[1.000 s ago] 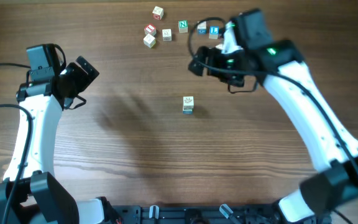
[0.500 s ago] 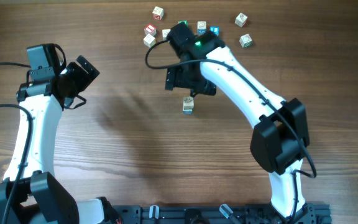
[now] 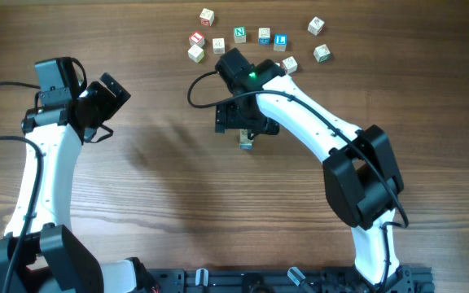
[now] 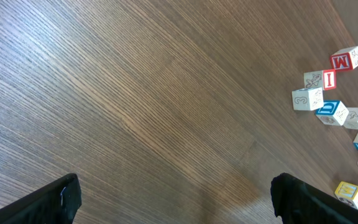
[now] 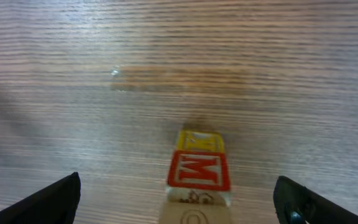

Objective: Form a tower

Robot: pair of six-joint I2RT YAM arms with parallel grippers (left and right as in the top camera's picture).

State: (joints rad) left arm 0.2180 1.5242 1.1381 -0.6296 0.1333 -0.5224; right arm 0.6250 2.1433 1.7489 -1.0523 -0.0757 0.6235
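The tower (image 3: 246, 145) stands mid-table, a one-cube-wide column of letter cubes. From above, only its near edge shows under my right gripper (image 3: 245, 129). In the right wrist view the tower (image 5: 199, 171) shows a yellow face, a red M face and a pale face nearest the camera. It stands between the wide-apart fingers of the open right gripper (image 5: 185, 208), and neither finger touches it. My left gripper (image 3: 109, 94) hovers open and empty at the left. In the left wrist view the left gripper (image 4: 179, 202) has only bare wood between its fingers.
Several loose letter cubes lie along the back edge, from a pale one (image 3: 207, 15) and a red one (image 3: 196, 38) to a green N cube (image 3: 239, 33) and a pale one at the right (image 3: 322, 53). The left wrist view shows some of them (image 4: 328, 79).
The right arm has swung from the loose cubes at the back right down and left, and its gripper now hangs over the tower. The left arm has not moved.
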